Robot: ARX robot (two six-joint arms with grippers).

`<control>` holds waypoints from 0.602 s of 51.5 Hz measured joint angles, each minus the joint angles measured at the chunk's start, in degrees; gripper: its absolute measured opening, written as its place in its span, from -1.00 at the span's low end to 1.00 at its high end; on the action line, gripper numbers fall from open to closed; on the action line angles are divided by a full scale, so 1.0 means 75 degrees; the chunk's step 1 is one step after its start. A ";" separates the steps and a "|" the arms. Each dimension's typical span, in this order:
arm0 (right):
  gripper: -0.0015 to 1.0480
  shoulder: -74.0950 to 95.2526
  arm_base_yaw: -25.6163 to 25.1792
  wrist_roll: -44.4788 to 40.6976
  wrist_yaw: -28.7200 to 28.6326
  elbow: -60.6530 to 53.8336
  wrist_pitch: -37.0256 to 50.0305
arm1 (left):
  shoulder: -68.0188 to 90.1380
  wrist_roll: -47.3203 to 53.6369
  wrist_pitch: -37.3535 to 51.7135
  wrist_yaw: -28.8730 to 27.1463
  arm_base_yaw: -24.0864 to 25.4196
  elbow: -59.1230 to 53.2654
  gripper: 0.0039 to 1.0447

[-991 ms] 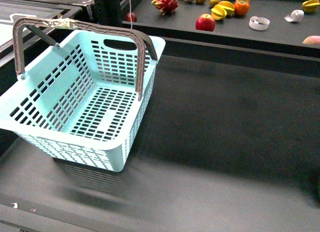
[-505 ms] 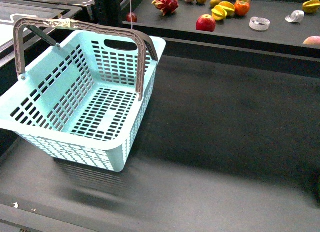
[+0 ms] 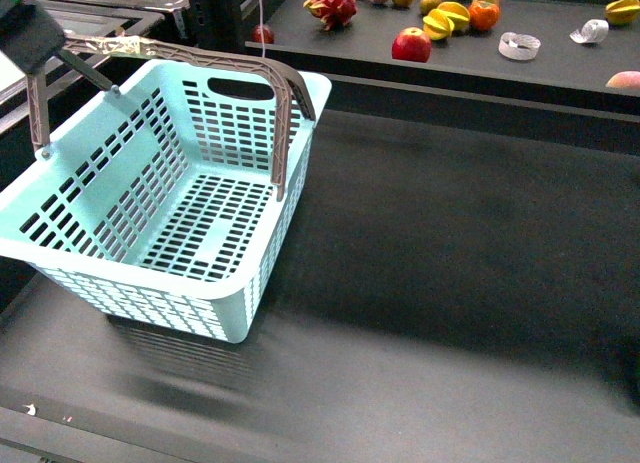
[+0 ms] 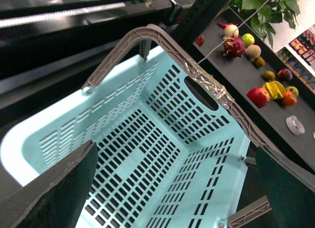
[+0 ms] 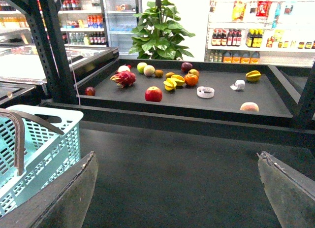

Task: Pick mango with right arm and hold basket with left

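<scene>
Hovering over the basket [image 4: 197, 105] with left claw [image 4: 174, 154] spread wide, empty; right claw [image 5: 177, 156] likewise agape, mango [image 5: 253, 75] untouched on counter [image 5: 221, 102].

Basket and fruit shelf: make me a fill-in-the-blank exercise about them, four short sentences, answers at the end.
The basket is ___, with no fruit in it.
The mango lies on the dark ___, not in the basket.
The open left claw faces down into the ___.
The open right claw holds ___.
Missing words: empty; shelf; basket; nothing.
</scene>
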 joint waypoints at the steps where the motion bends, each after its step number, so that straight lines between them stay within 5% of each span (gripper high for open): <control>1: 0.85 0.0000 0.0000 0.0000 0.0000 0.0000 0.0000 | 0.0149 -0.0111 -0.0023 0.0044 0.0000 0.0128 0.89; 31: 0.85 0.0000 0.0000 0.0000 -0.0003 0.0000 0.0000 | 0.3567 -0.1696 -0.1174 0.0836 0.0125 0.4357 0.89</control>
